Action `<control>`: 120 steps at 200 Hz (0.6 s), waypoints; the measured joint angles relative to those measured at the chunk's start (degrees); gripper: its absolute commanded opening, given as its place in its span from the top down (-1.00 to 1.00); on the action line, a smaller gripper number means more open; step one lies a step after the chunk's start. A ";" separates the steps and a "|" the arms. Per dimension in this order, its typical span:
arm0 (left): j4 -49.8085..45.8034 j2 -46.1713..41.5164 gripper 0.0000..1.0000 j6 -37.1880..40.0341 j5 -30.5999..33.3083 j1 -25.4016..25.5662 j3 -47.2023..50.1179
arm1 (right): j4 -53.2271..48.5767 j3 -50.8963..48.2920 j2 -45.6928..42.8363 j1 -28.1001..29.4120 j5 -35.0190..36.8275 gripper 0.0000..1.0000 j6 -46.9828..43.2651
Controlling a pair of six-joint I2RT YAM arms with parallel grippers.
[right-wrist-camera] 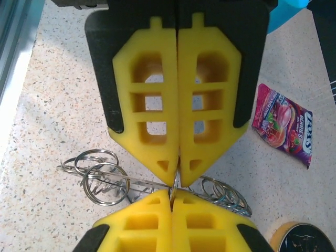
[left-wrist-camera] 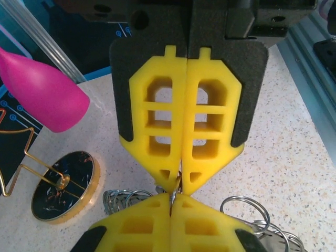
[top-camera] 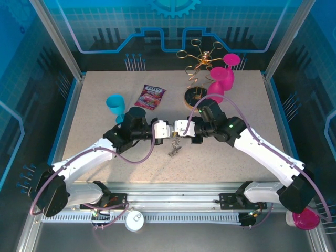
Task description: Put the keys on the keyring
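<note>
My left gripper (top-camera: 170, 131) and right gripper (top-camera: 176, 130) meet tip to tip over the middle of the table. Each is shut on the same thin grey metal loop (left-wrist-camera: 175, 190), which shows edge-on between their yellow tips. In the left wrist view my left gripper (left-wrist-camera: 175, 198) is at the top and the right gripper (left-wrist-camera: 180, 181) faces it. The right wrist view has the right gripper (right-wrist-camera: 172, 195) above and the left gripper (right-wrist-camera: 177, 176) below. The loop belongs to the keyring (top-camera: 173, 149), a bunch of wire rings (right-wrist-camera: 105, 184) reaching the table below. The keys are out of view.
A gold wire rack (top-camera: 197, 58) on a round base (top-camera: 193, 95) stands behind the grippers, with pink glasses (top-camera: 223, 79) beside it. A teal cup (top-camera: 115, 105) and a candy packet (top-camera: 150, 96) lie at the back left. Near my right arm's base sits another pink glass (top-camera: 306, 219).
</note>
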State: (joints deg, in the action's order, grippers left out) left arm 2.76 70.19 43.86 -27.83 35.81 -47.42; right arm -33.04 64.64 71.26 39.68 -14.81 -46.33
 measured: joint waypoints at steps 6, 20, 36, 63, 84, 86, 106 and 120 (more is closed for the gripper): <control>0.07 -0.09 1.00 -0.07 -0.04 0.00 0.00 | 0.15 -0.07 -0.13 -0.02 -0.20 0.80 0.46; 0.70 -0.39 1.00 -0.52 0.22 -0.09 0.37 | 2.95 -2.03 -1.07 -0.66 -1.57 0.50 3.23; 3.85 -0.55 1.00 -2.51 0.39 -0.70 2.99 | 9.38 -7.21 -3.74 -1.90 -5.79 0.39 6.49; 7.98 -0.55 1.00 -6.34 -1.36 -2.34 8.35 | 19.37 -15.58 -6.91 -5.38 -12.87 0.38 12.11; 11.34 -0.61 1.00 -8.94 -3.34 -3.13 10.62 | 25.81 -20.70 -6.91 -8.57 -17.51 0.37 16.26; 11.69 -0.61 1.00 -9.18 -3.56 -3.17 10.75 | 26.14 -20.94 -6.91 -8.74 -17.75 0.36 16.44; 14.43 -0.72 1.00 -10.99 -5.27 -3.48 10.99 | 29.88 -23.02 -6.78 -9.88 -20.57 0.32 18.78; 16.24 -0.94 1.00 -12.07 -6.36 -3.63 10.99 | 32.54 -23.63 -6.75 -9.94 -22.14 0.31 19.89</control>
State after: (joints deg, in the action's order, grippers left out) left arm 19.00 69.25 31.79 -34.20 32.18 -36.42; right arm -0.49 41.01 64.51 29.74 -36.95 -26.44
